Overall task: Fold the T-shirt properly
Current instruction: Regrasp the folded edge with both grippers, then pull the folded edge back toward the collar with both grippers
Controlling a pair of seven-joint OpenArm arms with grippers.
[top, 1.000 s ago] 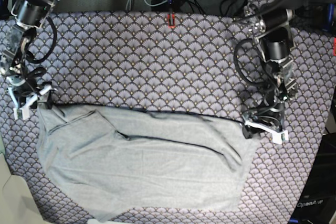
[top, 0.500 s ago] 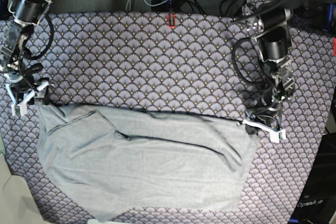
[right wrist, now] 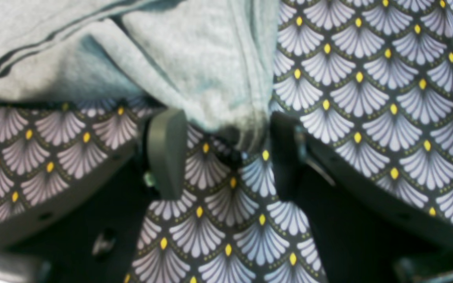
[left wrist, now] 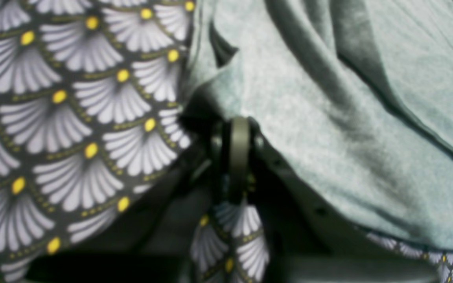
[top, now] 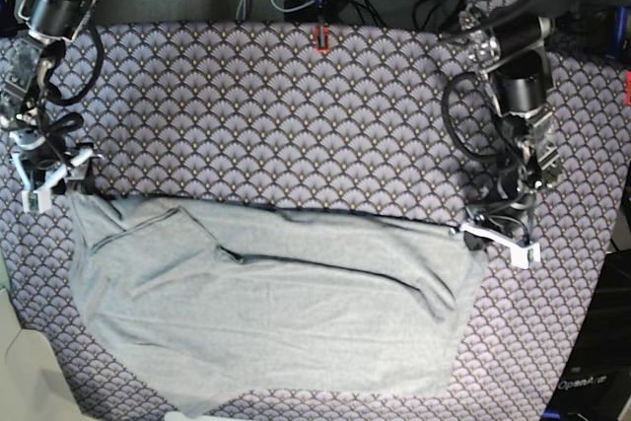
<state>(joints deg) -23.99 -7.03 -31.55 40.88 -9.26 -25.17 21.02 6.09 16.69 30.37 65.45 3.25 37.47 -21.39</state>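
Pinched together at frame centre in the left wrist view, the left gripper (left wrist: 239, 129) clamps the T-shirt (left wrist: 328, 98) edge. In the right wrist view, the right gripper (right wrist: 226, 145) gapes around a hem corner at upper centre. In the base view, the shirt fills the lower half on patterned cloth (top: 296, 115); "OpenArm" reads faintly at lower right.

1. The T-shirt (top: 266, 308) lies spread on the patterned cloth (top: 286, 115), filling the base view's lower half, toward 6 o'clock.
2. The left gripper (top: 498, 241) sits at the shirt's 3 o'clock corner, touching its upper edge.
3. The right gripper (top: 47, 176) sits at the shirt's 10 o'clock corner, straddling the fabric tip.
4. Bare cloth stretches behind the shirt toward 12 o'clock.
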